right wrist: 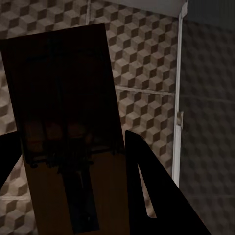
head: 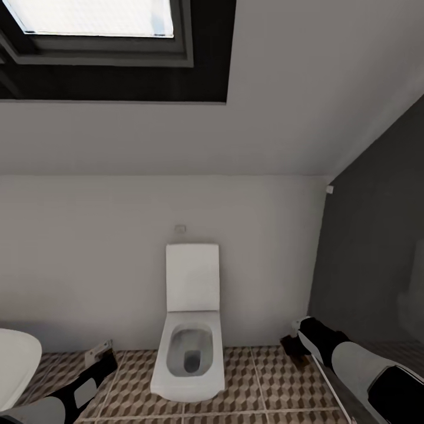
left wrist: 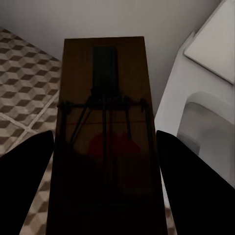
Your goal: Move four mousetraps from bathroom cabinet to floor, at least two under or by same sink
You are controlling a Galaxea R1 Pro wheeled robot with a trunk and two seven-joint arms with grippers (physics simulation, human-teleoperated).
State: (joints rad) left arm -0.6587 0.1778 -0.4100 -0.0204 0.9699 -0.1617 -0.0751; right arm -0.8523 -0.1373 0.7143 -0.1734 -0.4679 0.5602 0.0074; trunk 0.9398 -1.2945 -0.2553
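My left gripper (left wrist: pixel 104 137) is shut on a mousetrap (left wrist: pixel 105 122), a brown board with dark wire parts and a red spot, held above the bathroom floor (left wrist: pixel 24 78) next to the toilet. My right gripper (right wrist: pixel 72 137) is shut on a second mousetrap (right wrist: pixel 68 98), over the cube-patterned bathroom floor (right wrist: pixel 142 63). In the head view the left gripper (head: pixel 100 356) hangs low at the left of the toilet, and the right gripper (head: pixel 292 341) is low at the right by the dark wall. The cabinet is out of view, but the edge of the sink shows at the lower left.
A white toilet (head: pixel 189 335) with its lid up stands against the pale wall straight ahead. A rounded white fixture (head: pixel 15 362) juts in at the lower left. A dark wall (head: pixel 377 247) closes the right side. Tiled floor (head: pixel 253 377) lies between the toilet and that wall.
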